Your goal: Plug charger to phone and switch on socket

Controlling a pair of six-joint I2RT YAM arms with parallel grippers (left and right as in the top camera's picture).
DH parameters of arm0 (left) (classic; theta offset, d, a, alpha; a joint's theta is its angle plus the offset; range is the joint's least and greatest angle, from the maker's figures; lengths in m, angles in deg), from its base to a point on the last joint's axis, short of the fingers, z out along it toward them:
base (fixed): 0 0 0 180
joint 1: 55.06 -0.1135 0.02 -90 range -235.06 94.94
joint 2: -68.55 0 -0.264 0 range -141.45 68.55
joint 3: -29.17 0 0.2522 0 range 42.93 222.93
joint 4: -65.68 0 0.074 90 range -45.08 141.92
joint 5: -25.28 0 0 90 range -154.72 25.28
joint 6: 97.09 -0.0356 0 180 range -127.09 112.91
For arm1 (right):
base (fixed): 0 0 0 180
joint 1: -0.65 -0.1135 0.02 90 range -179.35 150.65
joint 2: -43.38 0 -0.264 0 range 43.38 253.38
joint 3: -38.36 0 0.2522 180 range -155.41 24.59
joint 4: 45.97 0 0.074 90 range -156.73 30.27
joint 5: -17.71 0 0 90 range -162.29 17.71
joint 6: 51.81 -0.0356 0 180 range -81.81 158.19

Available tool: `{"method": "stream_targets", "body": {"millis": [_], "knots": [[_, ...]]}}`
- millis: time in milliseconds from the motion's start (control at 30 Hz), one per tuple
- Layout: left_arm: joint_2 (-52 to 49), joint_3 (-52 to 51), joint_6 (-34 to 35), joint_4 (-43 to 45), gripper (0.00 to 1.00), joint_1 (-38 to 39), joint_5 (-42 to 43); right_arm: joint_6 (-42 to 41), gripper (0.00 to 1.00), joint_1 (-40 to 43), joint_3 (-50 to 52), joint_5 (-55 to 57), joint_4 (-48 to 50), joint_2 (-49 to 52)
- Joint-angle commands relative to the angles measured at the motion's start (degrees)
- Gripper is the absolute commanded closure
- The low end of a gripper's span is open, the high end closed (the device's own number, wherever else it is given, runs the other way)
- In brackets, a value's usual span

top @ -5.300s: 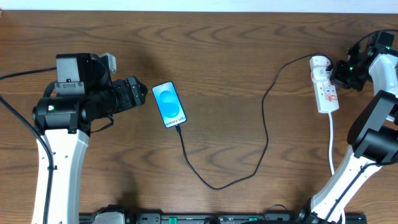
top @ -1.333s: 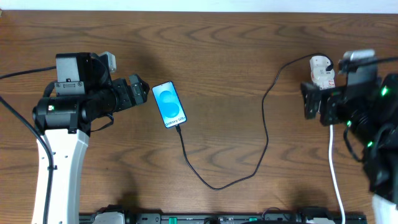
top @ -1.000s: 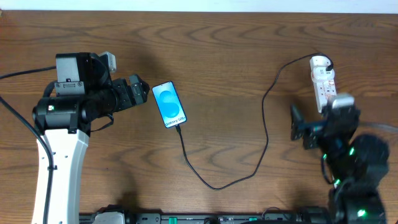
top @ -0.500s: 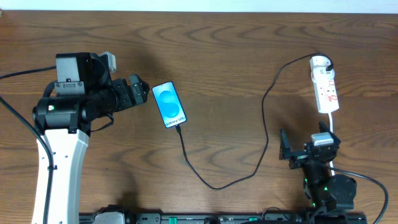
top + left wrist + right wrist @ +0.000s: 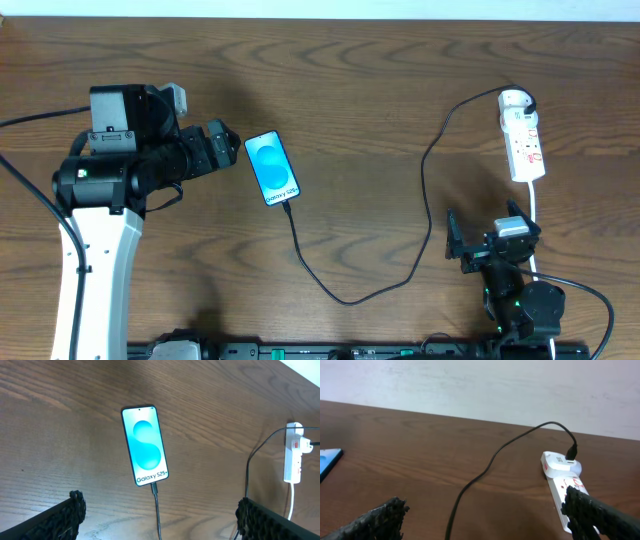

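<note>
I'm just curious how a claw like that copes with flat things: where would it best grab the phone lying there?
Probably the phone across its two long edges, near the middle, coming straight down. It lies flat, screen up, on the table, so only its thin sides offer a hold. Stay clear of the end where the charger is plugged in.

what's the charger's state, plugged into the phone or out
Plugged in: the tip of the charger sits in the bottom edge of the phone, below the Galaxy S25+ text.
</note>
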Motion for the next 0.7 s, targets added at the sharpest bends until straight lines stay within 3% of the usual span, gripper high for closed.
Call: {"method": "stream_targets", "body": {"millis": [0, 667], "knots": [[-0.2, 0.2, 0.1, -0.2, 0.02, -0.2, -0.3, 0.4, 0.01, -0.2, 1.1, 0.1, 1.7, -0.6], [-0.2, 0.2, 0.1, -0.2, 0.02, -0.2, -0.3, 0.4, 0.01, -0.2, 2.2, 0.1, 4.0, -0.6]]}}
